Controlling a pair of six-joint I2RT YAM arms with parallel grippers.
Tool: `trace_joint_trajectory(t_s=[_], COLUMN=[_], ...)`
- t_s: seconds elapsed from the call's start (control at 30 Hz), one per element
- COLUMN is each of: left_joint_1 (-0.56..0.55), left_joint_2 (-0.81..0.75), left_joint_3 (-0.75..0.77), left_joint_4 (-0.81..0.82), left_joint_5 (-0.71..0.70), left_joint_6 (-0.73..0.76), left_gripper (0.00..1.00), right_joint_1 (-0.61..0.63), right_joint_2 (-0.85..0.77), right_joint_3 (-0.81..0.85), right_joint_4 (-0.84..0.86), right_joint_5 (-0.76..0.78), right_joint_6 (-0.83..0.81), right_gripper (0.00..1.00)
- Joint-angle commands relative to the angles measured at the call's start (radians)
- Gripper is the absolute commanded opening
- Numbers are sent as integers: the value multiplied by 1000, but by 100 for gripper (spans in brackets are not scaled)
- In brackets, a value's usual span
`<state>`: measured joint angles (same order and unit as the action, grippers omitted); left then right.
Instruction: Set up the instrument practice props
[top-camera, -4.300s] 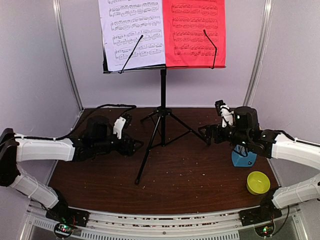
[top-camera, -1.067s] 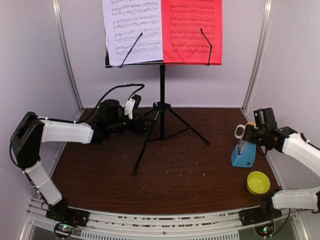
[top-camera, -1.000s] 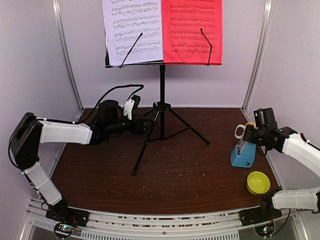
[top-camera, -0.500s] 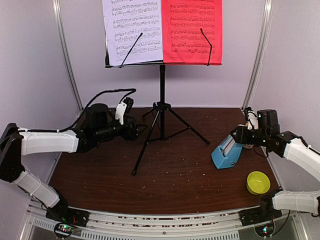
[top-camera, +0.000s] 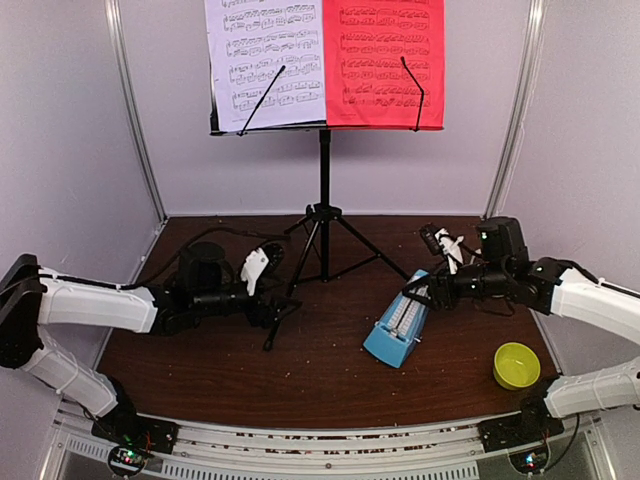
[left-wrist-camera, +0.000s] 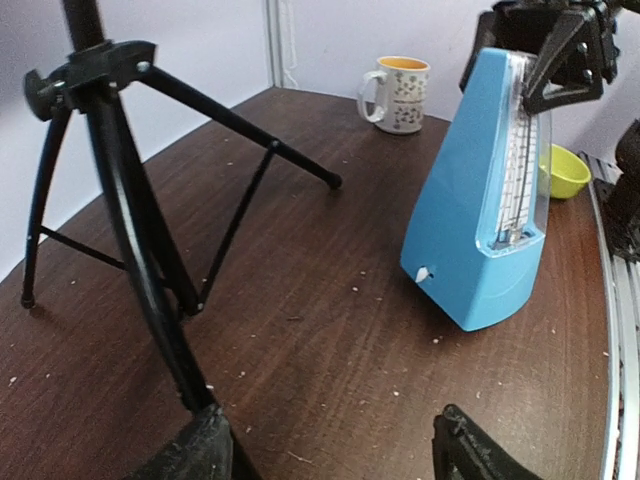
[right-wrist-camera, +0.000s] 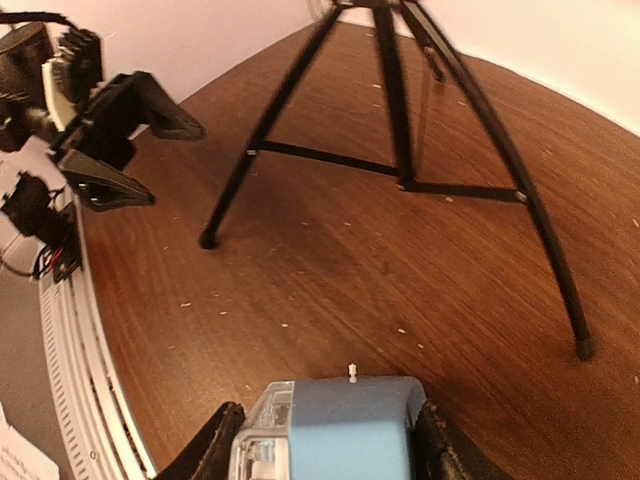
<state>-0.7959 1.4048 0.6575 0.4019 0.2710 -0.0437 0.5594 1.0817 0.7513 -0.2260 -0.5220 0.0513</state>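
Observation:
The black music stand (top-camera: 325, 170) stands at the back middle on tripod legs (left-wrist-camera: 130, 230). It holds a white sheet (top-camera: 265, 60) and a red sheet (top-camera: 385, 60). My right gripper (top-camera: 420, 288) is shut on the top of the blue metronome (top-camera: 398, 330), which tilts toward the table's middle. In the right wrist view the metronome (right-wrist-camera: 335, 430) fills the gap between the fingers (right-wrist-camera: 215, 445). I cannot tell whether its base touches the table. My left gripper (top-camera: 275, 308) is open and empty, low beside the stand's front leg. The left wrist view also shows the metronome (left-wrist-camera: 480, 220).
A small yellow bowl (top-camera: 516, 365) sits at the front right, also in the left wrist view (left-wrist-camera: 560, 170). A white mug (left-wrist-camera: 398, 92) stands at the far right by the wall. Crumbs speckle the brown table (top-camera: 330, 385).
My right gripper has carried the metronome from the right side toward the table's middle, tilting it. My left arm has drawn back from the tripod hub and moved beside the front leg.

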Motion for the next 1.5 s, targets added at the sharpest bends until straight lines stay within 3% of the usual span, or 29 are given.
trace_joint_trajectory(t_s=[0.0, 0.13, 0.27, 0.57, 0.67, 0.77, 0.87, 1.03, 1.27, 1.47], left_joint_1=[-39, -71, -143, -230, -258, -274, -289, -305, -305, -305], left_joint_2=[-3, 33, 78, 194, 218, 222, 231, 250, 272, 303], left_joint_3=[-80, -138, -143, -193, -197, -211, -199, -155, -130, -88], left_joint_4=[136, 217, 202, 384, 408, 457, 446, 404, 381, 355], left_joint_5=[70, 109, 29, -37, -53, -60, -63, -44, -9, 7], left_joint_6=[104, 155, 228, 257, 289, 296, 316, 357, 378, 386], left_gripper=[69, 63, 62, 71, 75, 87, 90, 90, 82, 83], right_joint_1=[84, 169, 236, 349, 398, 447, 474, 511, 531, 541], right_joint_2=[14, 56, 56, -37, -50, -55, -57, -43, -32, -26], right_joint_3=[96, 148, 150, 17, 4, 13, 26, 54, 77, 83], right_joint_4=[128, 76, 67, 225, 226, 178, 150, 116, 104, 117], right_joint_5=[-158, -170, -153, -126, -107, -67, -55, -26, 0, 2], right_joint_6=[-171, -317, -415, -507, -533, -574, -594, -622, -622, -613], right_gripper=[27, 20, 17, 11, 10, 9, 9, 7, 3, 1])
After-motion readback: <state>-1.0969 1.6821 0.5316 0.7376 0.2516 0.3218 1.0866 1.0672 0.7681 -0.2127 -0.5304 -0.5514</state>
